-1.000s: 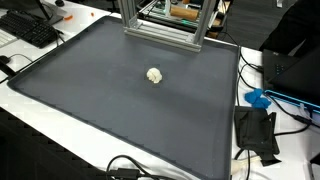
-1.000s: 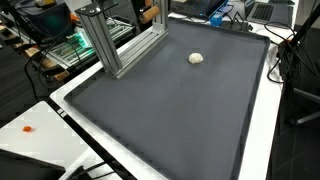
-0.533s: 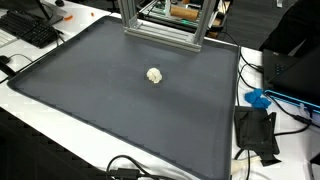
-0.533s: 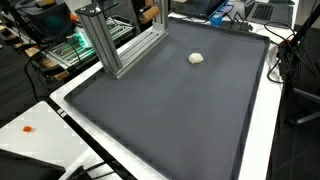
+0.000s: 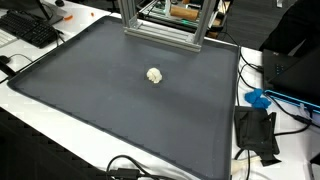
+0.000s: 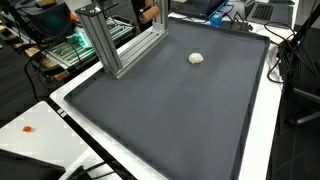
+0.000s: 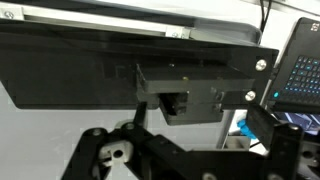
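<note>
In the wrist view, the gripper (image 7: pixel 190 152) fills the bottom edge. Its black links are spread wide to either side and nothing is between them. The fingertips are in view. Just beyond it a black bracket (image 7: pixel 192 92) juts from a long dark panel (image 7: pixel 70 70). A small pale patch on the panel's upper edge may be a label, but it is too blurred to read. To the right is a device with blue-lit keys (image 7: pixel 300 75), whose markings are also illegible. The camera looks down, and the arm itself lies outside both exterior views.

In an exterior view, a black cable (image 5: pixel 125 168) curls at the near edge of the white table (image 5: pixel 45 128). A dark grey mat (image 5: pixel 100 105) covers most of the table. A small off-white ball (image 5: pixel 154 75) sits alone near the mat's middle, well apart from everything else. Beyond the ball, at the mat's far edge, stands an aluminium frame (image 5: pixel 160 35) with its top cut off. A black keyboard (image 5: pixel 35 30) lies to one side of the mat, and a blue object (image 5: pixel 258 99) to the other.
</note>
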`<control>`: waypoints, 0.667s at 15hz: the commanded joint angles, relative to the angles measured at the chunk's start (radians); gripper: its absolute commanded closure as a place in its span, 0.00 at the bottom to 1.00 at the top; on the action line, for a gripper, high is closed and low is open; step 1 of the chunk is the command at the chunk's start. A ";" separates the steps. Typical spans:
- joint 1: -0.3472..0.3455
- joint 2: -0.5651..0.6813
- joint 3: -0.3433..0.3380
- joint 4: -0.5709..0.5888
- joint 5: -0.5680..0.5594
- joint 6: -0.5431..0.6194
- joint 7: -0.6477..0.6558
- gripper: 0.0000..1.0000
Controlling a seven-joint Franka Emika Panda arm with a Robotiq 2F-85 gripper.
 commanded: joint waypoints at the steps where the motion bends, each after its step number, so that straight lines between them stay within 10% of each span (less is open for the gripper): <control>1: 0.013 -0.052 0.011 -0.061 0.002 0.045 -0.014 0.00; 10: 0.008 -0.053 0.043 -0.089 -0.061 0.108 -0.008 0.00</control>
